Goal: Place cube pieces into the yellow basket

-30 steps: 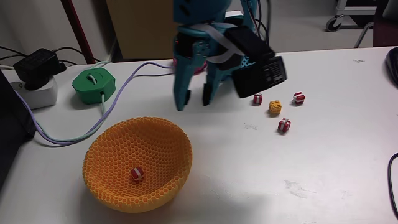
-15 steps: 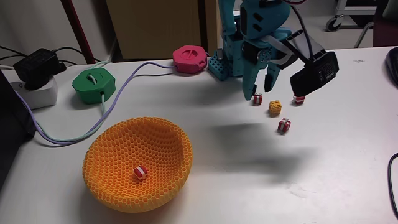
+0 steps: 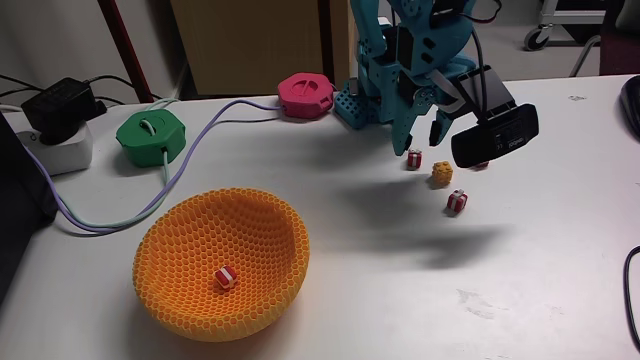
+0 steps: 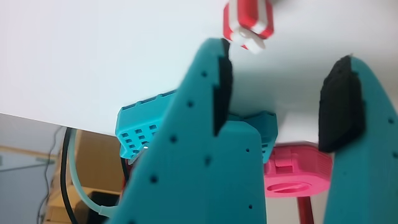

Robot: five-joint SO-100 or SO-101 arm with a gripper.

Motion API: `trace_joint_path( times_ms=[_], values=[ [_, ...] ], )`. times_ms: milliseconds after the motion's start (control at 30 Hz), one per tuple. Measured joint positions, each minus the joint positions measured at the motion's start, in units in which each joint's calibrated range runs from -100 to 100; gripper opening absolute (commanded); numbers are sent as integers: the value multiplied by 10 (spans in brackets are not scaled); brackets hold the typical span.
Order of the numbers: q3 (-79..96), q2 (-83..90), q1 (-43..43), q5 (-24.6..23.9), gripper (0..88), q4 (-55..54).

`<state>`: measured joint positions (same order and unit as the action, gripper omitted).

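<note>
Striped cube (image 4: pixel 247 20) cut by wrist view's top edge, another (image 3: pixel 483 163) behind camera

Teal arm's claw (image 3: pixel 423 128) hangs w/ fingers apart, tips down, just above a red-white cube (image 3: pixel 414 158) on the white surface (image 3: pixel 400 290). Yellow cube (image 3: pixel 441 172) and another striped cube (image 3: pixel 456 201) sit just right of it, slightly apart. Yellow basket (image 3: pixel 180 240) at lower left holds one striped cube (image 3: pixel 225 277). Green puck (image 3: pixel 150 133) and pink puck (image 3: pixel 304 94) w/ cables lie behind.
</note>
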<state>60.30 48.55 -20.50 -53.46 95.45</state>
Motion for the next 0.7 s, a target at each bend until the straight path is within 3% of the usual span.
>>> trace_joint_path(
  times_ms=[367,567,700],
  values=[
    [94,2,23,-5,239,-82],
    [120,2,44,-1,139,-105],
    [130,2,71,11,0,-132]
  ],
)
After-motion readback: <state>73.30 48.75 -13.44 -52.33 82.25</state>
